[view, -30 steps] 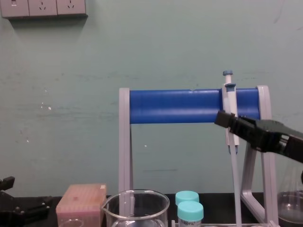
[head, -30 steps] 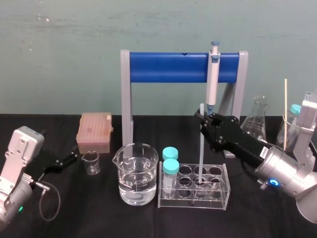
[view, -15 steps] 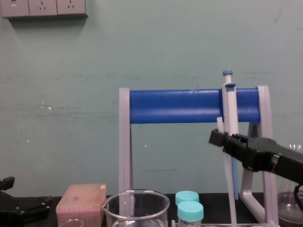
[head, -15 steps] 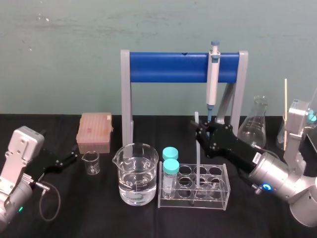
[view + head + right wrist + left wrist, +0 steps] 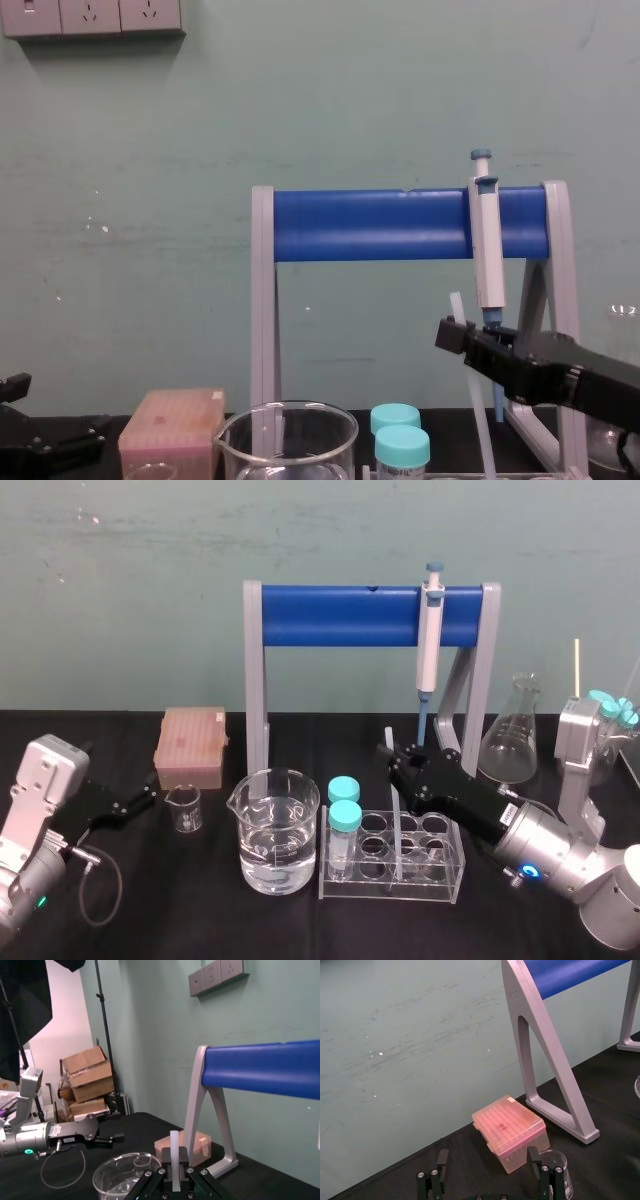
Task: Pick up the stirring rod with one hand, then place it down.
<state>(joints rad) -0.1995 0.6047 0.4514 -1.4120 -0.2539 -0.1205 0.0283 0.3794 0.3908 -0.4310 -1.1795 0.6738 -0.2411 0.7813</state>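
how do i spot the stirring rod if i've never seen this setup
Find the grey stand with the blue crossbar, then the clear plastic tube rack in front of it. Over that rack the black right gripper is shut on a pencil-thin, translucent whitish stirring rod, almost upright. Unlike the thicker white pipette with a blue tip hanging from the crossbar, it is plain and unmarked.

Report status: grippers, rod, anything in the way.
Right gripper shut on stirring rod, over tube rack. Rod near upright, lower end in rack. Left gripper open, parked left. Pipette hangs behind.
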